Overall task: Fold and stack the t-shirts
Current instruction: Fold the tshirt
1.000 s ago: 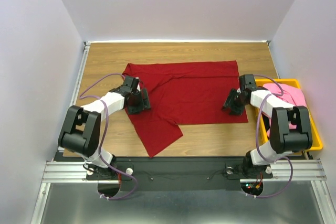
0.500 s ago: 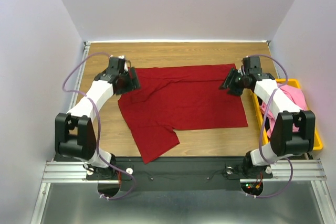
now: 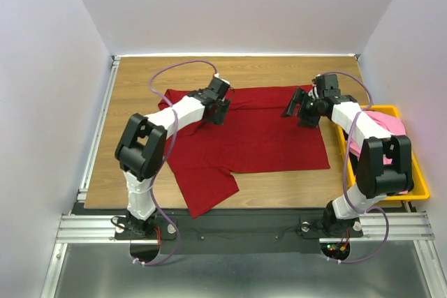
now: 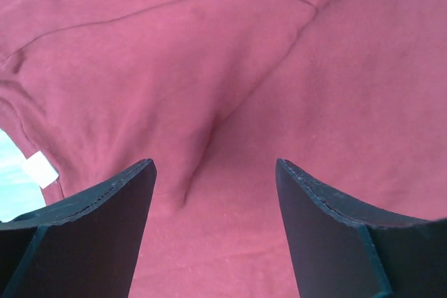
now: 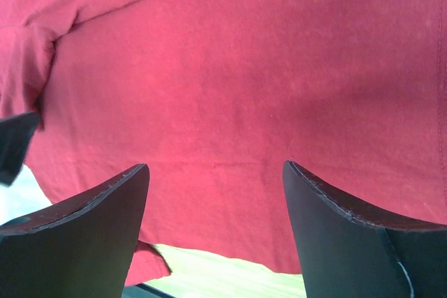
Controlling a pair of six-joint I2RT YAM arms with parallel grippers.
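Red cloth lies flat in the top view: we see the dark red t-shirt (image 3: 258,137) spread on the wooden table (image 3: 279,71), the left gripper (image 3: 218,108) and the right gripper (image 3: 297,108) over its far part, and a pink t-shirt (image 3: 380,125) in the yellow bin (image 3: 419,183). At the left wrist the jaws stand apart and empty above this shirt. At the right wrist we see the same, 2 spread fingers (image 5: 84,235) holding nothing.

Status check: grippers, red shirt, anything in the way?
Left gripper and right gripper open, over the cloth, holding nothing. Red t-shirt spread on table, partly folded. No obstruction seen; pink t-shirt in yellow bin.
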